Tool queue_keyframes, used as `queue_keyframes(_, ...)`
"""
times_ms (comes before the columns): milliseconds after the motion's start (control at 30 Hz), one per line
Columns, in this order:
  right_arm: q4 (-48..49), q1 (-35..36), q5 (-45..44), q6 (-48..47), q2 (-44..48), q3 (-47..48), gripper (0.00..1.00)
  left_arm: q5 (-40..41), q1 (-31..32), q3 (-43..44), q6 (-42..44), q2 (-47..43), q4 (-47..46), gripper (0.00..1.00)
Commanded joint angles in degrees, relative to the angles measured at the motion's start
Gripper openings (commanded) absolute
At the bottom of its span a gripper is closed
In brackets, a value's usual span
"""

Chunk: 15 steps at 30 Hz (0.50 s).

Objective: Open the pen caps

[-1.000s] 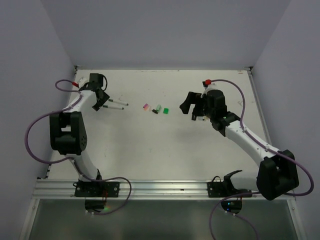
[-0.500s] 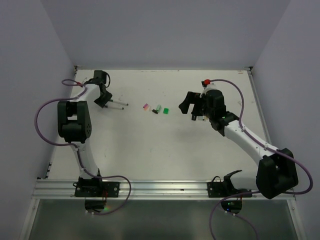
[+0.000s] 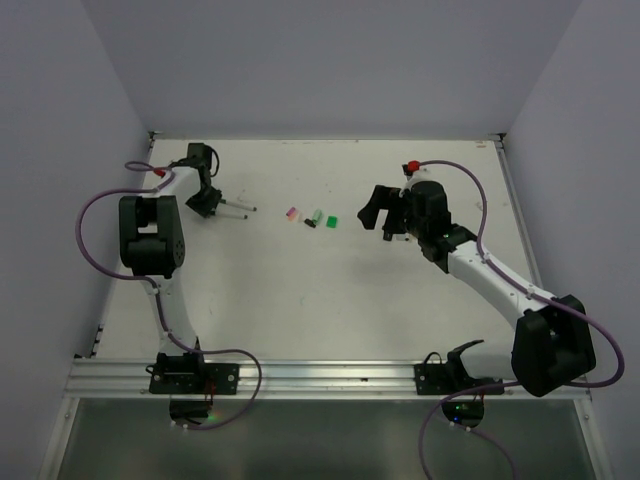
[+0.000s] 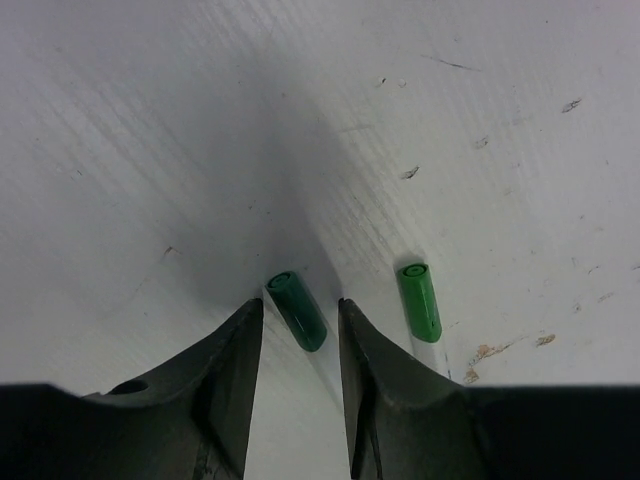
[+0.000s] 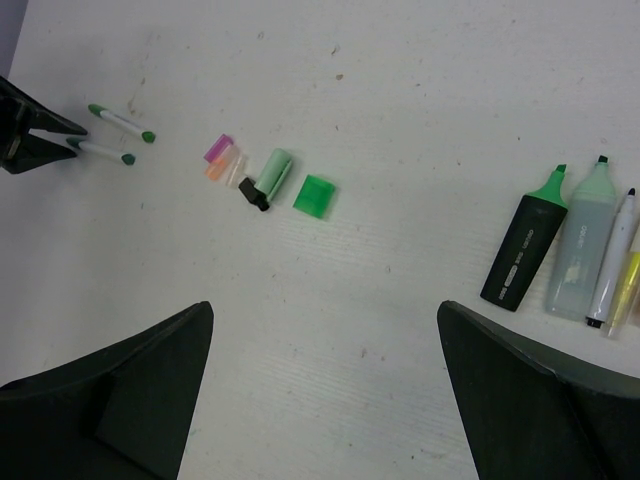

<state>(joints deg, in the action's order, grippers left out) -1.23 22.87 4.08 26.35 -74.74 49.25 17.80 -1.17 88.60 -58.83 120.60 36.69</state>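
Dark green pen cap [image 4: 300,318] sits between jaws of my left end effector [image 4: 298,305], axis along them; jaws part-open, gripping nothing. Farther off, my right end effector [image 5: 325,310] gapes empty.

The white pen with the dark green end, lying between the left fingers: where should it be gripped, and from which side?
Pinch the pen across its dark green end, from above. It lies flat, lengthwise between the left gripper's open jaws; the neighbouring pen lies apart, leaving room.
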Motion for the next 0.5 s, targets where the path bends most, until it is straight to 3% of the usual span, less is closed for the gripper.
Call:
queue_keyframes(0, 2.64, 0.24, 0.05, 0.37, 0.47, -0.3, 0.98, 0.57, -0.41, -0.97, 0.55, -0.01, 1.9, 0.38)
queue_keyframes(300, 2.82, 0.24, 1.28, 0.72, -0.14, -0.3, 0.99, -0.22, -0.33, -4.39, 5.12, -0.71, 2.25, 0.23)
queue_keyframes(467, 4.31, 0.24, 5.14, 0.2, -1.02, -0.04, 0.98, -3.82, -0.15, -10.44, 8.9, -4.04, -2.22, 0.08)
